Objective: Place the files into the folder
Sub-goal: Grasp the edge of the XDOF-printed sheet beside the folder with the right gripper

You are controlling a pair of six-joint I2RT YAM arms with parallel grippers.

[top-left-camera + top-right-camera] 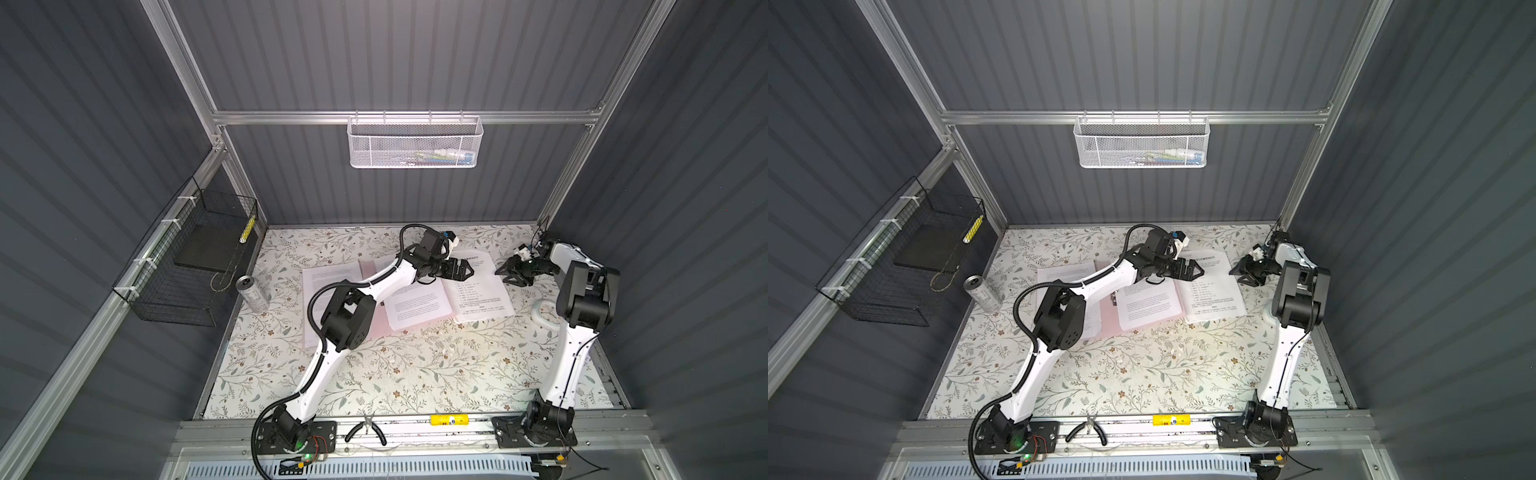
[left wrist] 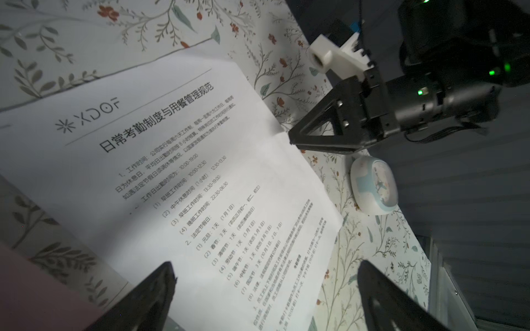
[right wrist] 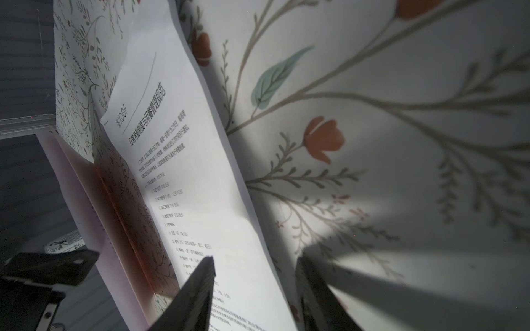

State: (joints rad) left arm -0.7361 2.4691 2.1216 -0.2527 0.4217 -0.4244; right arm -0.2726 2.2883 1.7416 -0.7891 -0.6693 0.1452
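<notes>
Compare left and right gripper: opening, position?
Left gripper is wide open; right gripper is open but narrower. Left gripper hangs above the headed sheet; right gripper sits low at that sheet's edge. Shared: tips face each other, neither shut on anything.

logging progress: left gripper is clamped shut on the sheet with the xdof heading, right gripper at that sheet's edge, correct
Not quite: the left gripper is open, not clamped shut. The left wrist view shows its jaws wide apart above the sheet with the XDOF heading, holding nothing. The right gripper is at that sheet's edge.
</notes>
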